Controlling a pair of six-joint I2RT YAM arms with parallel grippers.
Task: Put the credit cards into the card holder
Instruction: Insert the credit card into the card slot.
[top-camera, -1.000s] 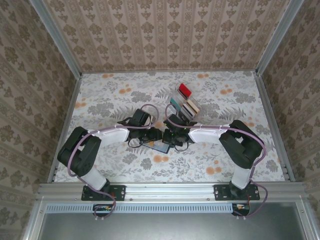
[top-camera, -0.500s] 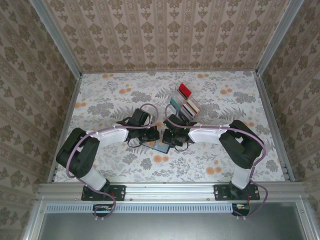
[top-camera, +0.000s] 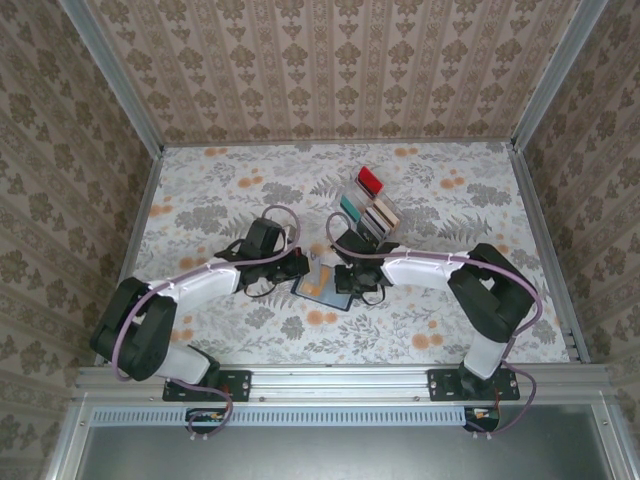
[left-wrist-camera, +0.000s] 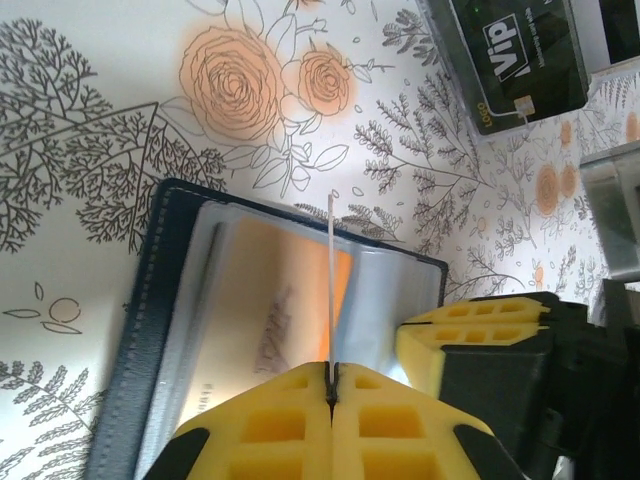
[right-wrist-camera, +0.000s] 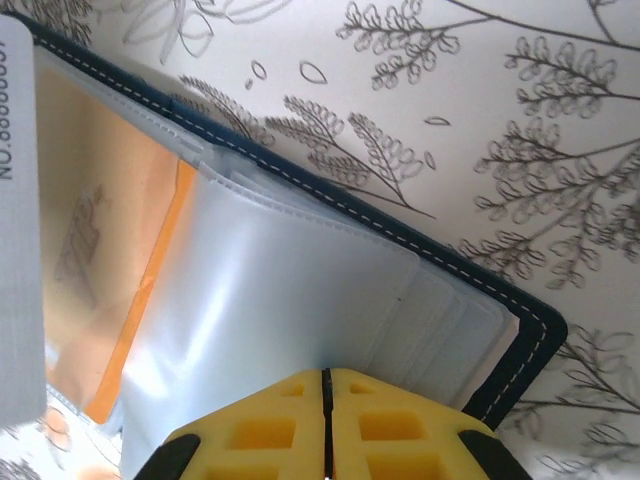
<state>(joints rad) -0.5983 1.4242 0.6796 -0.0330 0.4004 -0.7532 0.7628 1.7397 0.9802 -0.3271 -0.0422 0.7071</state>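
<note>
Looks like the insertion step, partway through the task. Pinches a white-grey card (left-wrist-camera: 330, 280) edge-on between the shut pads of the left hand (left-wrist-camera: 331, 385), just above the open card holder (top-camera: 322, 285), at its 9 o'clock side. Finds that holder lying flat near the middle of the surface (top-camera: 200, 210), at 7 o'clock from the clear rack (top-camera: 368, 212) with the other credit cards (top-camera: 371, 180). Shows a tan-orange card (left-wrist-camera: 285, 300) already under one clear pocket. Rests the right hand (right-wrist-camera: 325, 395), pads together, on the pale pocket at the holder's 3 o'clock side; cannot tell whether a leaf is pinched. Next, probably: tilt the card flat, match its edge to a free pocket mouth, slide gently while pinning the holder against skidding.
</note>
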